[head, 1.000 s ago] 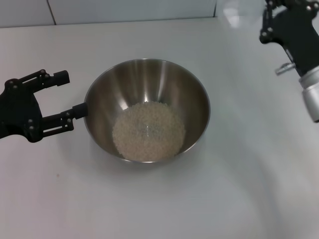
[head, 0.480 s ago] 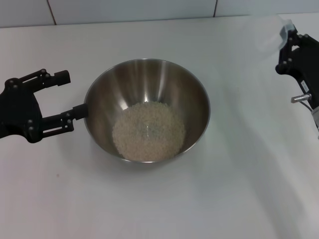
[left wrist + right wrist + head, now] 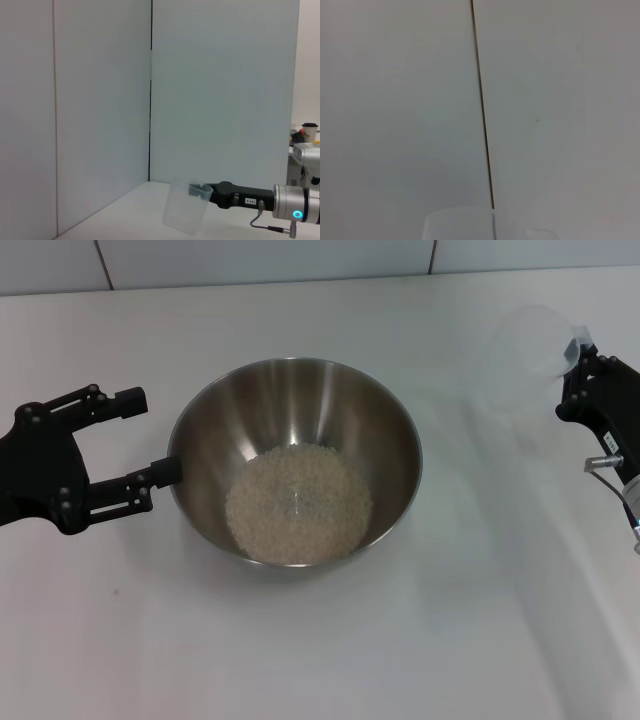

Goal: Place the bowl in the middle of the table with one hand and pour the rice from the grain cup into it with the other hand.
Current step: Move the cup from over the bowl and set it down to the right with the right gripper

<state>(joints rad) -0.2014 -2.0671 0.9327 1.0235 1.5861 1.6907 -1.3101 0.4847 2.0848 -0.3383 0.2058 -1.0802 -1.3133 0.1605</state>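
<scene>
In the middle of the surface [image 3: 300, 660] I see the bowl [image 3: 296, 405], a deep shiny steel one standing upright, with the rice [image 3: 298, 504] lying as a pale round heap across its bottom. My left end effector [image 3: 135, 437] sits toward the left edge, just beside the bowl's left wall, fingers spread wide apart and released; the nearer fingertip [image 3: 168, 471] meets the line of the bowl's rim in the head view, and I cannot tell from there whether it is touching the bowl or only close to it. The farther finger [image 3: 128, 398] stands clear of the rim.

Over by the right edge, toward the far right corner, my right end effector [image 3: 583, 368] is clenched on the grain cup [image 3: 533, 352], well apart from the bowl. The cup is clear and faint against the white, and I see no grains in it. From the left wrist camera the cup [image 3: 186, 214] is tilted, gripped near its rim by the right end effector [image 3: 205, 192], hanging just above the surface [image 3: 135, 210] in front of the white wall panels [image 3: 100, 100]. The right wrist camera gives me only the top of the cup [image 3: 457, 223] against those panels [image 3: 395, 100] and their dark seam [image 3: 482, 110].
</scene>
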